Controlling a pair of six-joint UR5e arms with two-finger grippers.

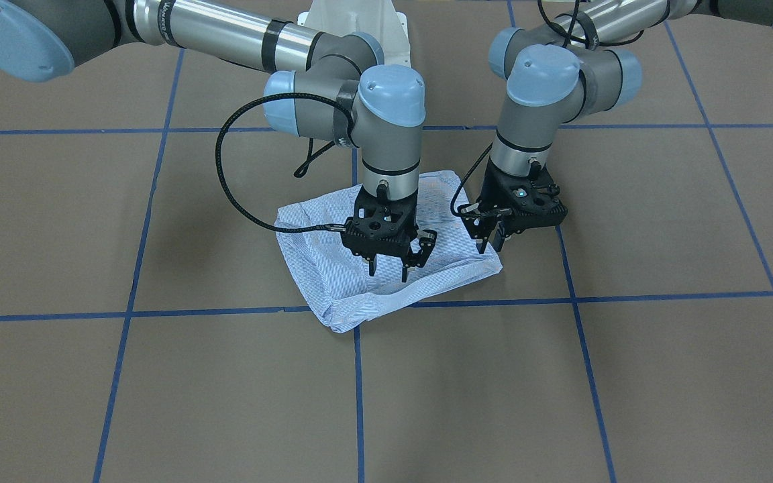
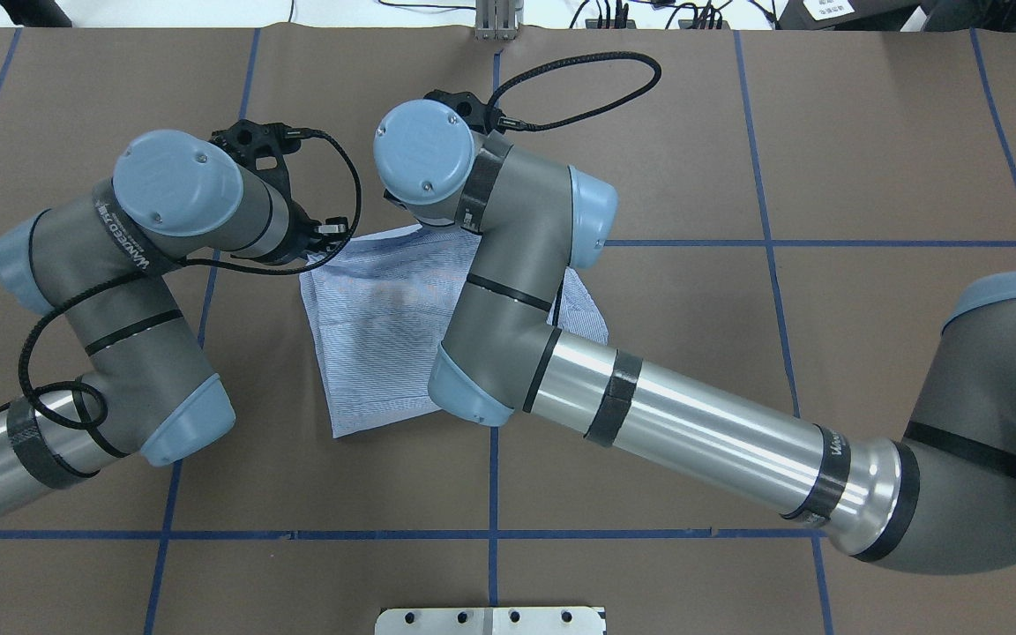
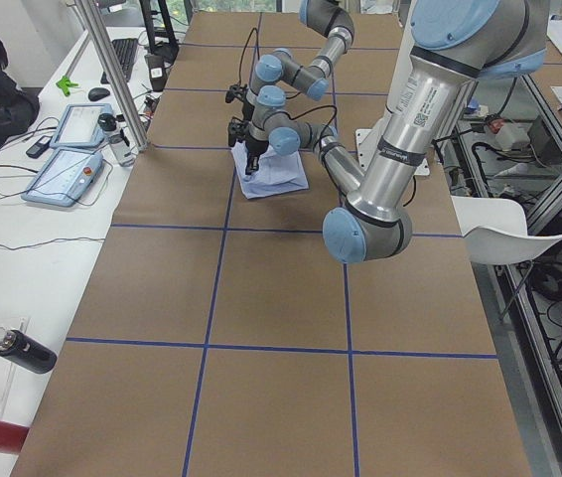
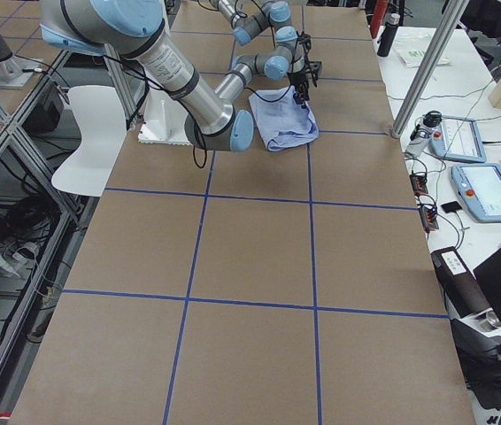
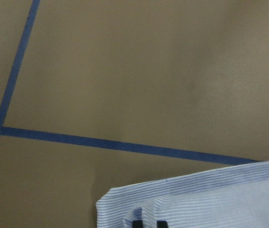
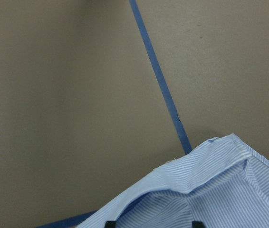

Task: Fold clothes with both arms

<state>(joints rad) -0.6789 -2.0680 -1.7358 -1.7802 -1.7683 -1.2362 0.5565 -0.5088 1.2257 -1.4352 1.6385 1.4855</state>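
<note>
The light blue striped shirt (image 1: 333, 268) lies folded into a compact, roughly square bundle on the brown table, also seen from overhead (image 2: 376, 335). My left gripper (image 1: 490, 245) is at the shirt's edge on its side, fingers nearly together; in the left wrist view (image 5: 148, 223) a small fold of the shirt (image 5: 210, 199) rises between the tips. My right gripper (image 1: 388, 271) is open, tips pointing down over the shirt's far edge, holding nothing; its wrist view (image 6: 152, 223) shows wide-apart tips over a shirt corner (image 6: 210, 190). Buttons and collar are hidden.
Blue tape lines (image 1: 358, 376) divide the brown table cover into squares. The white pedestal base (image 1: 353, 27) stands behind the shirt. A metal plate (image 2: 490, 620) sits at the near table edge. A side desk with tablets (image 3: 63, 159) and a seated person flank the table.
</note>
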